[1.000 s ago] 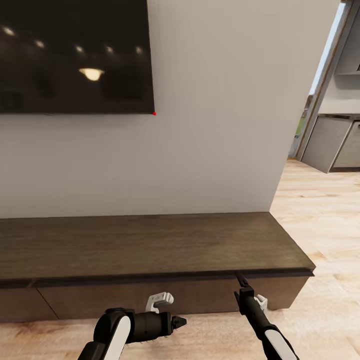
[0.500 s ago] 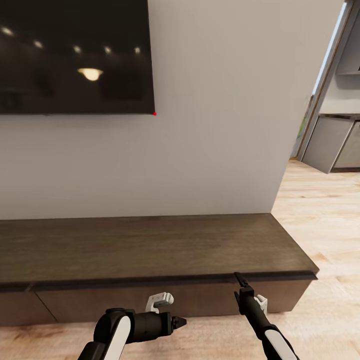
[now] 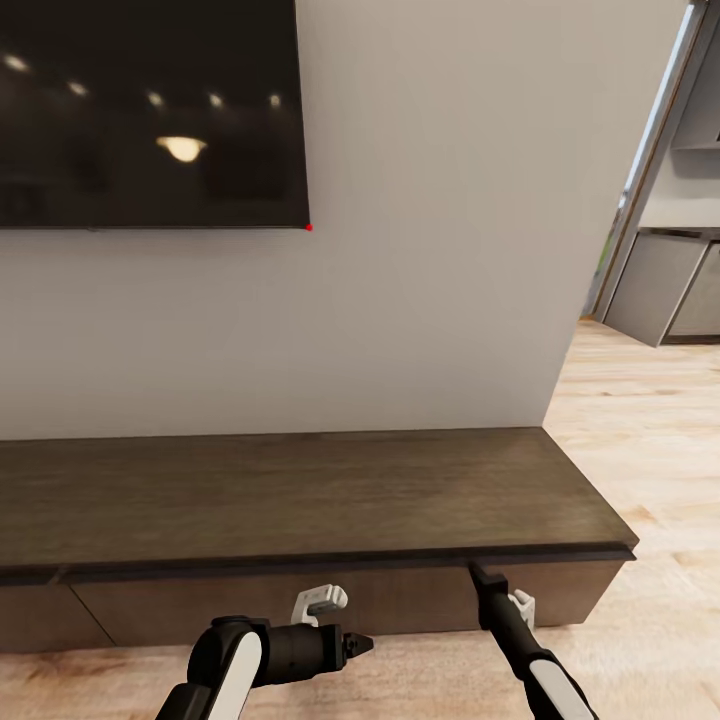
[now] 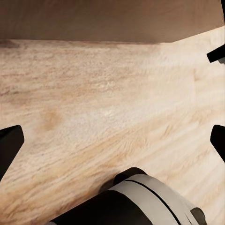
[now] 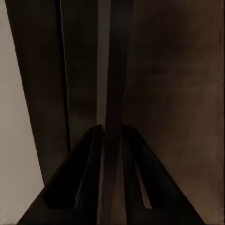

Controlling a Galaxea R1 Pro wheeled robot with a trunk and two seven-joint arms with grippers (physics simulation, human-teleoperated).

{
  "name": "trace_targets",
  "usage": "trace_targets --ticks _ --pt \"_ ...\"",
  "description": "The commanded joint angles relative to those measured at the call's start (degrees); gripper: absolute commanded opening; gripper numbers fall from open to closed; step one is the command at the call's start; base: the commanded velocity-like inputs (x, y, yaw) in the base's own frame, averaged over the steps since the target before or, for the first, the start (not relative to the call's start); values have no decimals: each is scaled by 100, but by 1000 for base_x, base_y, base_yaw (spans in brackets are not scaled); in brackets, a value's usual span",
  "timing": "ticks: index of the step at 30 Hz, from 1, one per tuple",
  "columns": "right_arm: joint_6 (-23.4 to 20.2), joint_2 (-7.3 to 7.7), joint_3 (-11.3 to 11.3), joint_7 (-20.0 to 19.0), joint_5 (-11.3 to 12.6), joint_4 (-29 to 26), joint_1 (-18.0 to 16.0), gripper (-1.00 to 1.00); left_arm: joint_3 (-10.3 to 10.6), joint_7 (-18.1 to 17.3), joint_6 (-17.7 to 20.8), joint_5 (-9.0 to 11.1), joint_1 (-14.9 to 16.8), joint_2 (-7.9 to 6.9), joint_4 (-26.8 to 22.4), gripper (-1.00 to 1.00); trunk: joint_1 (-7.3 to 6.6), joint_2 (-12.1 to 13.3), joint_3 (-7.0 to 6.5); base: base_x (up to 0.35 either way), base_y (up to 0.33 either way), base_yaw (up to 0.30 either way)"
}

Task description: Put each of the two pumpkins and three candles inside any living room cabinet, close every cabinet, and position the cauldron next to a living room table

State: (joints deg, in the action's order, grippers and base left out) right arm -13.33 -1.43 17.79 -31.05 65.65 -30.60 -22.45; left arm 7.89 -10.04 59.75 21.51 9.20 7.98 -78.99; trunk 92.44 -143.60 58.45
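Facing the cabinet point(image 3: 300, 490), long low dark-wood unit under a wall-mounted TV point(image 3: 150, 110). Right end effector point(image 3: 486, 574) pressed up against cabinet's front, just below the top's overhanging lip and toward the cabinet's right end; in right wrist view, fingers point(image 5: 84, 178) nearly together, narrow, w/ a dark edge of the cabinet point(image 5: 112, 70) running between them. Whether actually pinching that edge: can't tell. Left end effector point(image 3: 360, 643) low in front of cabinet, pointing sideways along its base, just above the plank floor point(image 4: 103, 103); in left wrist view, tips point(image 4: 9, 145) spread wide, nothing held. Drawer fronts flush, no gap seen. No pumpkins, candles or pot near the cabinet here.

Step in hand, by the look of it: opening a cabinet drawer, or checking it shut; likelier opening, given handleless front. Next move prob. calls for hooking the lip firmly, then pulling straight back from cabinet w/o slipping off the thin edge.
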Motion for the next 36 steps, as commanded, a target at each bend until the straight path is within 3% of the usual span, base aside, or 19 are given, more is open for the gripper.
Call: trace_targets --ticks 1,23,36 --pt "-86 -6 23 -32 104 -8 -5 -100 -6 -59 19 -59 3 2 -3 100 -2 -3 5 0 0 0" --pt "-85 -6 23 -32 106 -8 -5 -100 -6 -59 19 -60 3 2 15 100 -2 -3 5 -14 0 0" --pt "-90 -6 23 -32 106 -8 -5 -100 -6 -59 19 -62 3 2 15 100 -2 -3 5 -277 0 0"
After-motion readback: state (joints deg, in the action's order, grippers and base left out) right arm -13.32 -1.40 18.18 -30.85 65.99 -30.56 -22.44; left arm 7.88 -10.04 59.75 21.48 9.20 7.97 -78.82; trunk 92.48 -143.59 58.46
